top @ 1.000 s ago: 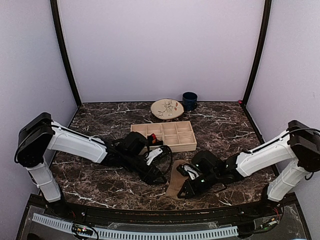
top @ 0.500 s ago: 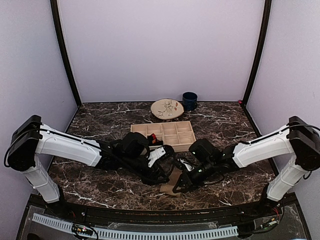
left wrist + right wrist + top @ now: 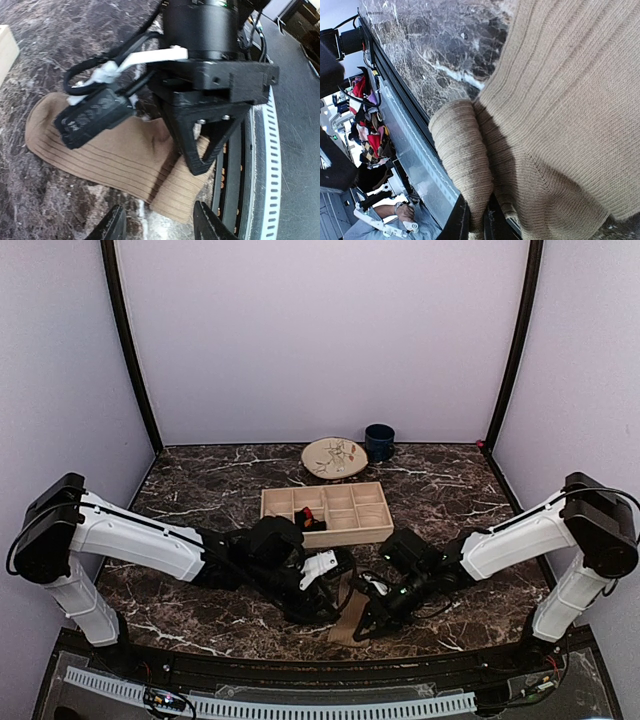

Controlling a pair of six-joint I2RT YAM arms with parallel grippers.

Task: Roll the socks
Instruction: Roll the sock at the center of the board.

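Observation:
A plain tan ribbed sock (image 3: pixel 349 619) lies flat on the marble near the front edge, between my two grippers. In the left wrist view the sock (image 3: pixel 112 152) has its cuff end folded back over itself. My right gripper (image 3: pixel 200 165) is shut on that fold. The right wrist view shows the rolled cuff (image 3: pixel 462 160) pinched between the right gripper (image 3: pixel 476 222) fingers. My left gripper (image 3: pixel 160 226) is open, one fingertip on each side of the folded end, just short of it. A dark sock with red (image 3: pixel 307 522) sits in the wooden tray.
A compartmented wooden tray (image 3: pixel 345 529) stands just behind the grippers. A patterned plate (image 3: pixel 334 457) and a dark blue mug (image 3: pixel 379 441) are at the back. The table's front edge with a black rail and white toothed strip (image 3: pixel 272 150) lies right beside the sock.
My right gripper has hardly moved, still holding the sock's folded cuff. My left gripper has come forward to the fold and its jaws have narrowed.

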